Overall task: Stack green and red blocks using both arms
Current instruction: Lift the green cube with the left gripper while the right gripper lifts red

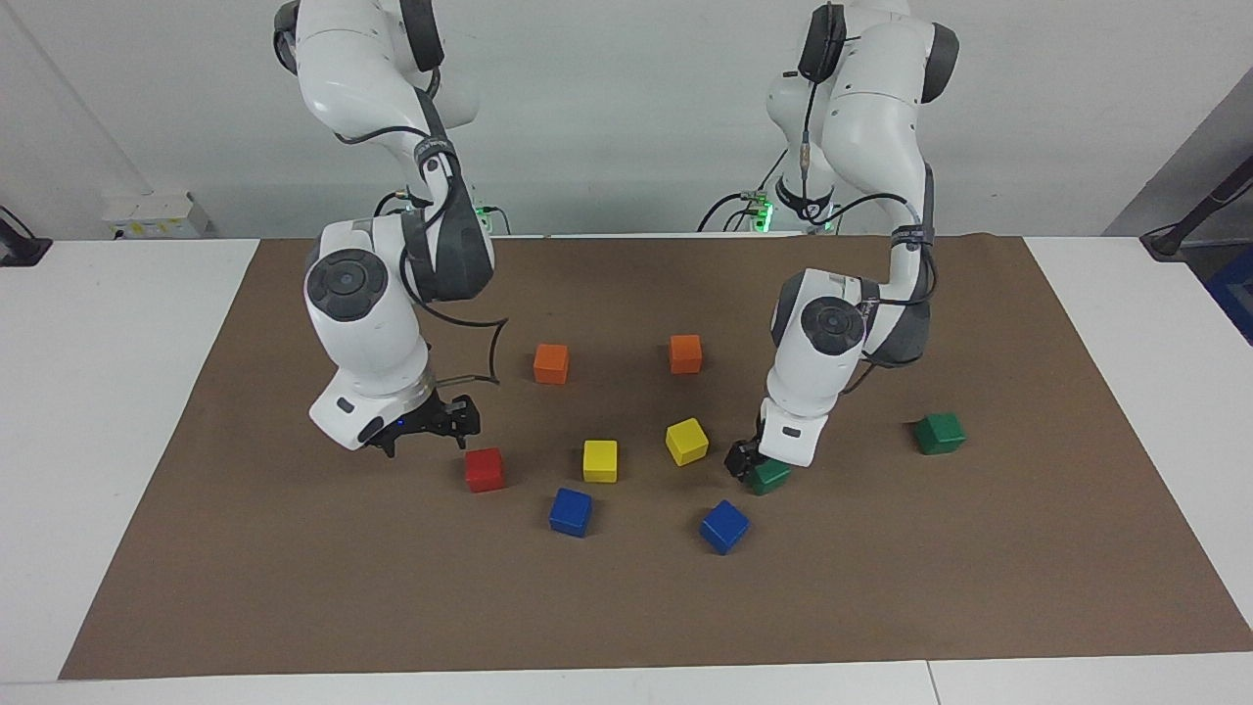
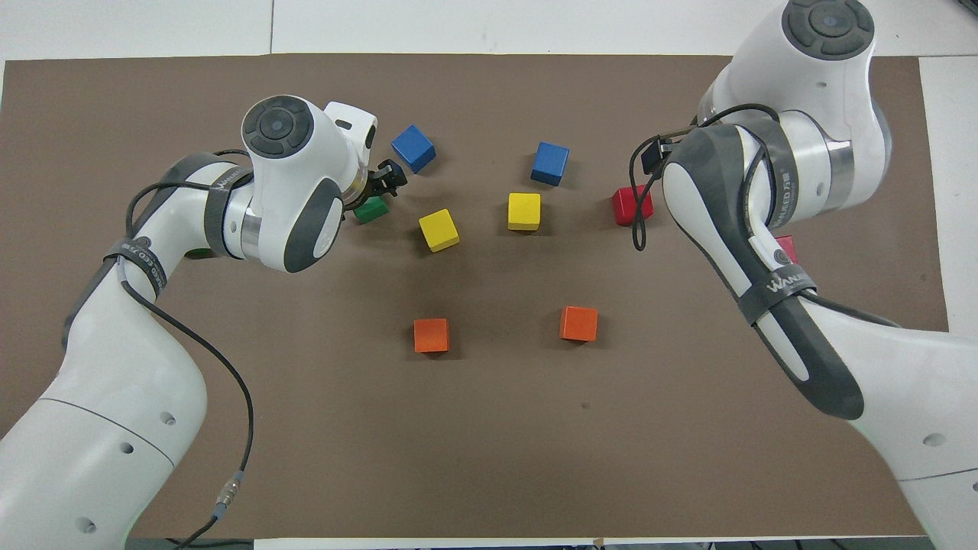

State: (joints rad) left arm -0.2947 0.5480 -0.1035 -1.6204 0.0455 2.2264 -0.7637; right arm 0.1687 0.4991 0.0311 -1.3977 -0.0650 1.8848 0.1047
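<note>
Two pickups pending by the look of it, no stacking yet. Going by the overhead clock from mat centre: left gripper [image 1: 746, 458] low at the green block [image 1: 769, 476] around 10 o'clock, fingers spread, contact hard to call; right gripper [image 1: 429, 429] just beside the red block [image 1: 484, 469] at 2, fingers spread too, nothing held. Also a second green block [image 1: 940, 433] at 9 and a second red block [image 2: 787, 248] at 3. Next up, probably: centre over each, drop, pinch, lift, then set on the matching spare.
</note>
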